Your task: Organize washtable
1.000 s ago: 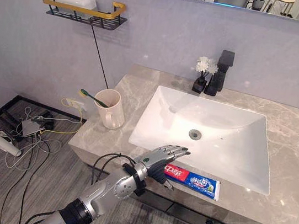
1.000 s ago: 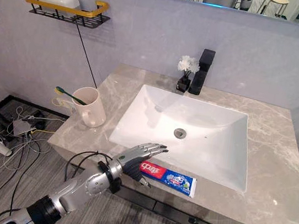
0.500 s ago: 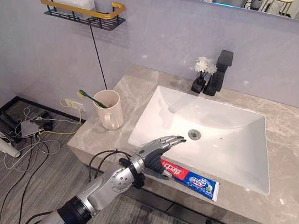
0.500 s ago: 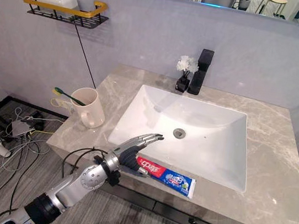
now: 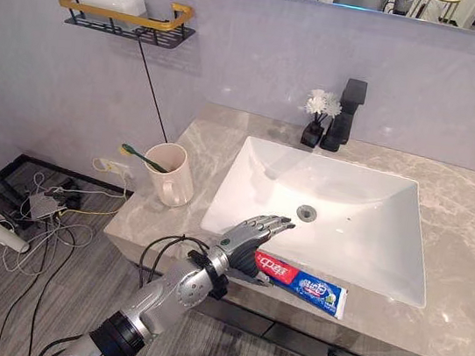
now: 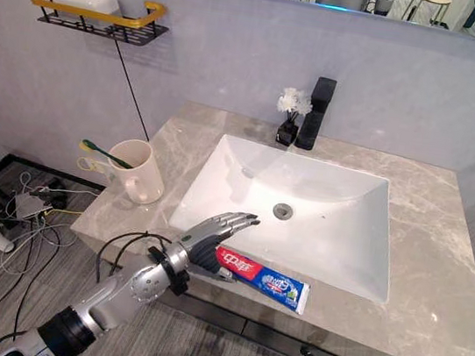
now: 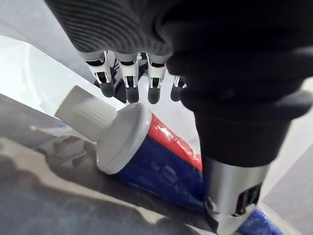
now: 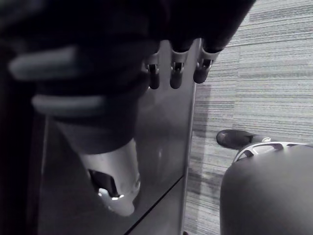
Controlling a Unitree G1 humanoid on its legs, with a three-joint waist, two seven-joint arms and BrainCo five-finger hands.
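Toothpaste tube [image 5: 311, 285], red-and-blue plastic, runs lengthwise toward lower right, its white cap [image 7: 86, 112] beneath my left hand [image 5: 247, 239], outstretched, holding nothing.

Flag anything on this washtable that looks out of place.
The toothpaste tube lies flat along the counter's front edge, before the sink, apart from the toothbrush standing in the cup at the counter's left end. The left hand is open over its cap end. Nothing looks spilled or damaged.
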